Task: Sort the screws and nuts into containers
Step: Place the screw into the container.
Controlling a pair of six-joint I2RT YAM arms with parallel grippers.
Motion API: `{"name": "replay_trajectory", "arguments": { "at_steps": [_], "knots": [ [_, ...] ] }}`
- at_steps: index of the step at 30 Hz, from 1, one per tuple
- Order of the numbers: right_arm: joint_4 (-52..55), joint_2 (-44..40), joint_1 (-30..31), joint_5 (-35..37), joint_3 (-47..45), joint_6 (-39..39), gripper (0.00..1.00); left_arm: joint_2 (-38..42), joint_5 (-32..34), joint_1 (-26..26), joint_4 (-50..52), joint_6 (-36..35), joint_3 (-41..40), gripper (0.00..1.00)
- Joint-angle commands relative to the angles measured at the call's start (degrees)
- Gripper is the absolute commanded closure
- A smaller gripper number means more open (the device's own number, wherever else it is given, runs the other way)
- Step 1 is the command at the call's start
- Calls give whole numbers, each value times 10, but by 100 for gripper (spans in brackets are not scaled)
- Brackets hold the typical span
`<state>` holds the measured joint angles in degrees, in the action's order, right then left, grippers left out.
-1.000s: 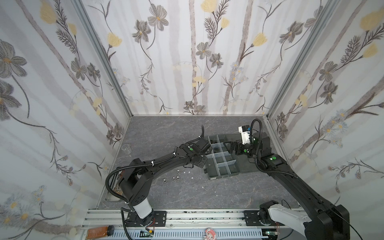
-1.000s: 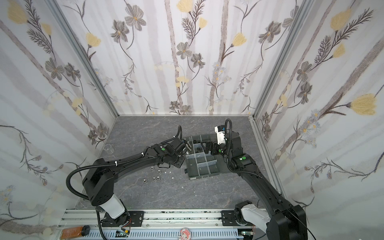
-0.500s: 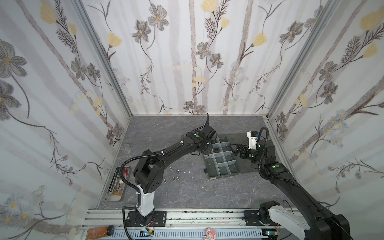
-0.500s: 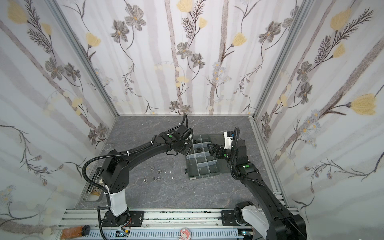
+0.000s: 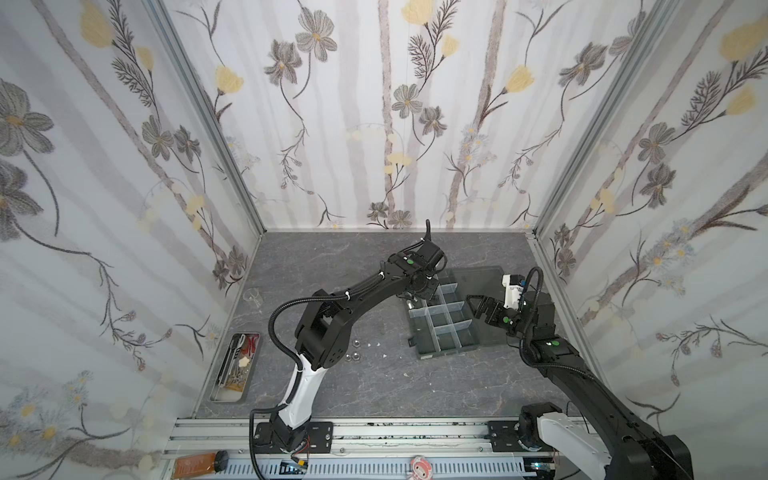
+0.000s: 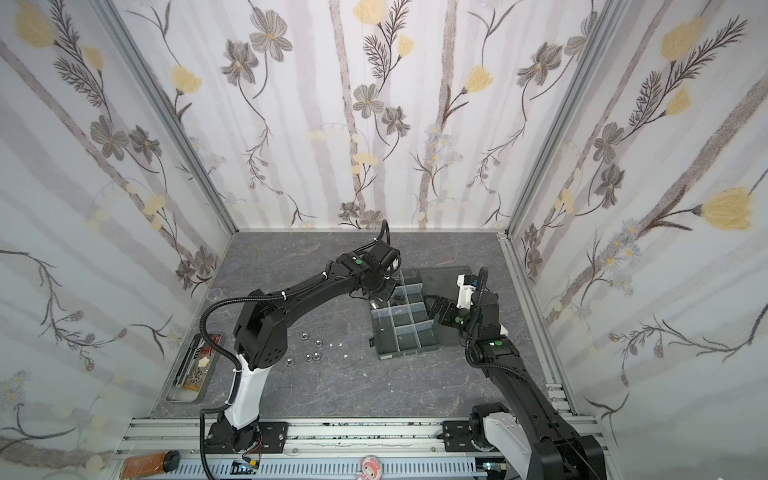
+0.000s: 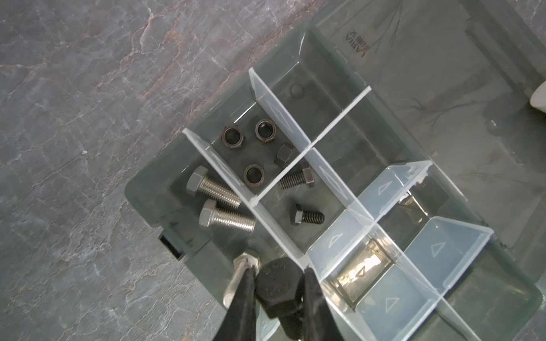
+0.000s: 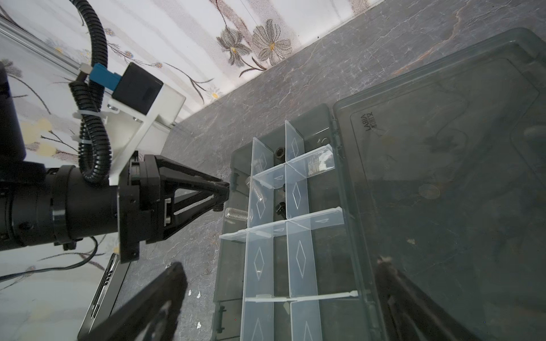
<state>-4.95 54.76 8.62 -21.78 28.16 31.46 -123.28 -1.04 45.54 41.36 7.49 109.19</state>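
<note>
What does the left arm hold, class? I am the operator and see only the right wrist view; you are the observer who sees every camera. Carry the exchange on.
Observer: The left fingers are shut on a black bolt.
Operator: What is already sorted?
Observer: Four black nuts share one compartment.
Operator: Is anything waiting outside the box?
Observer: Several silver nuts lie loose on the table.
</note>
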Motion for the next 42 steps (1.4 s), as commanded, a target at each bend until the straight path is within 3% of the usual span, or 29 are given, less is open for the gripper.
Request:
{"name": "replay_trajectory", "arguments": {
  "at_steps": [1,8,18,25,32,42],
  "knots": [
    [-32,1,-3,-15,-6,5,0,-23,-15,0,11,-7,30,88],
    [-37,8,-5,-22,-12,2,0,-73,-20,7,28,-10,86,88],
    [-47,19,-7,-33,-8,3,0,-90,-23,8,21,-7,80,86],
    [-43,14,-8,-34,-6,2,0,-86,-21,10,9,-8,68,53],
    [-32,-7,-8,-29,-7,2,0,-59,-14,10,-8,-10,50,39],
    [46,-58,-5,-24,40,-22,1,69,10,10,-73,-5,-28,16]
  ]
}}
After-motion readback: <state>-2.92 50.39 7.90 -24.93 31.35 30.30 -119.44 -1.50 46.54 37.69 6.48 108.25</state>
